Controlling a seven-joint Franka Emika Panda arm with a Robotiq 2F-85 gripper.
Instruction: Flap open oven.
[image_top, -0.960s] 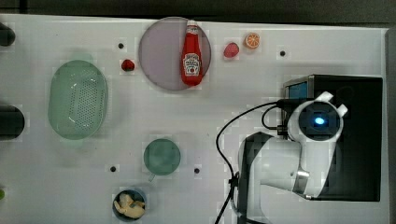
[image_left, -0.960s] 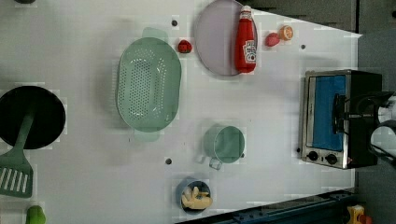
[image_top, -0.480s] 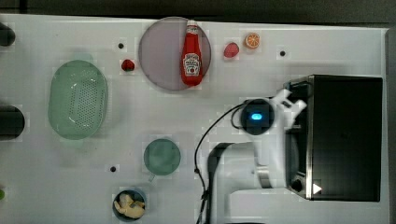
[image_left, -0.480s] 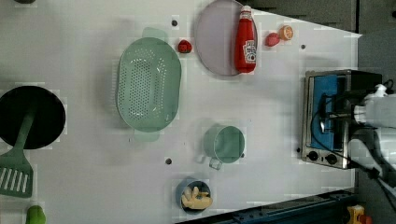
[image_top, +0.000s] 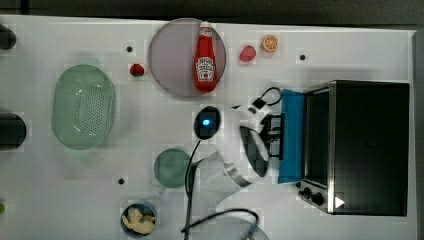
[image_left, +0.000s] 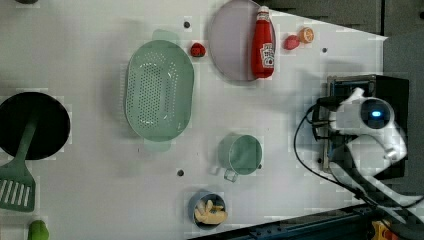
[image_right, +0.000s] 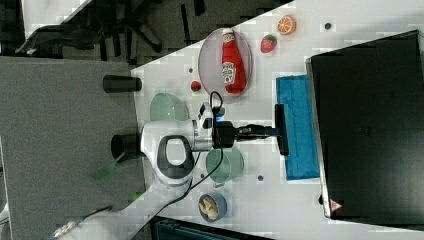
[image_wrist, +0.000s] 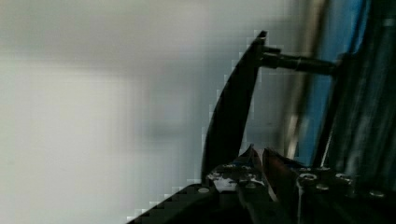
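- Pinching the dark bar handle (image_right: 281, 129), the gripper (image_right: 270, 131) has its fingers clamped on it.
- Oven (image_top: 367, 146) at the top view's right; door (image_top: 292, 135) partly down.
- Probably rigid, heavy, hinged, with breakable glass; the handle's middle looks safest.

White rounded arm (image_right: 167, 150) with black joints (blue light glowing), black cable (image_top: 190, 165) trailing.

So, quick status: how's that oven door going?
End effector shut on the door handle. Oven door swung down, partly open. Nothing in the way.
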